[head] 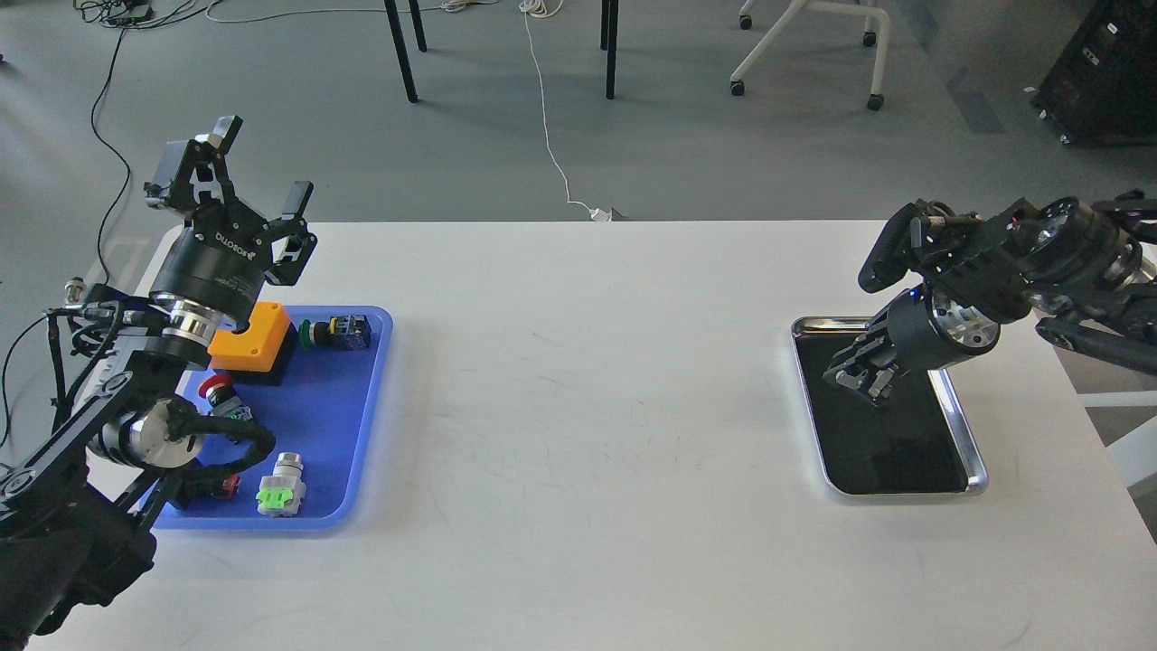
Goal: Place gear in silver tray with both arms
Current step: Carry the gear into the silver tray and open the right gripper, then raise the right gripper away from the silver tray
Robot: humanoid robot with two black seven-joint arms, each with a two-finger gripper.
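The silver tray (965, 434) lies on the white table at the right, its dark floor mirror-like. My right gripper (857, 378) hangs over the tray's far-left part, pointing down and to the left, well above the floor. It is dark and nearly closed, but I cannot tell whether it holds anything. I cannot make out a gear anywhere. My left gripper (258, 167) is open and empty, raised high above the back left corner of the table.
A blue plastic tray (334, 425) at the left holds an orange box (249, 336), a green push button (334, 332), a red button (215, 391) and a grey-and-green part (280, 488). Chair and table legs stand on the floor beyond the table.
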